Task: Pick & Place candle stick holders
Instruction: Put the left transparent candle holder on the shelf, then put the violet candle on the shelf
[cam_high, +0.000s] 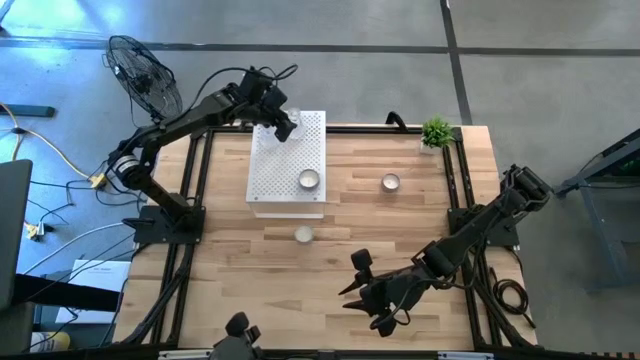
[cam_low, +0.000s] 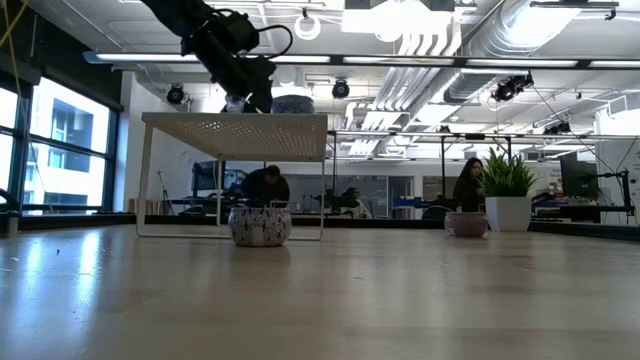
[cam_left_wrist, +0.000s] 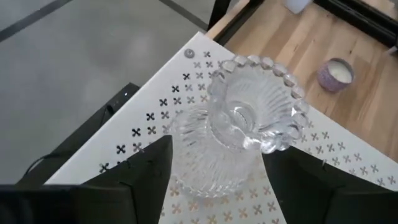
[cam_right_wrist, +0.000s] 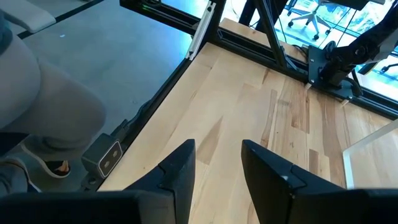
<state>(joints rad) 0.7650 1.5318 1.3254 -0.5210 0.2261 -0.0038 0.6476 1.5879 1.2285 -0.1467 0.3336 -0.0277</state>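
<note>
Glass holder: on white box near tabletop's far edge; left gripper fingers apart around it, apparently releasing. Right gripper: fingers apart, empty.

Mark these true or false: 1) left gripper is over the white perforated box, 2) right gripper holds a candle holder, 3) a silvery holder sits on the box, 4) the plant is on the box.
1) True: the left gripper is at the white perforated box, around a clear glass holder.
2) False: the right gripper holds nothing.
3) True: a silvery holder sits on it.
4) False: the plant stands at the table's far edge.
</note>
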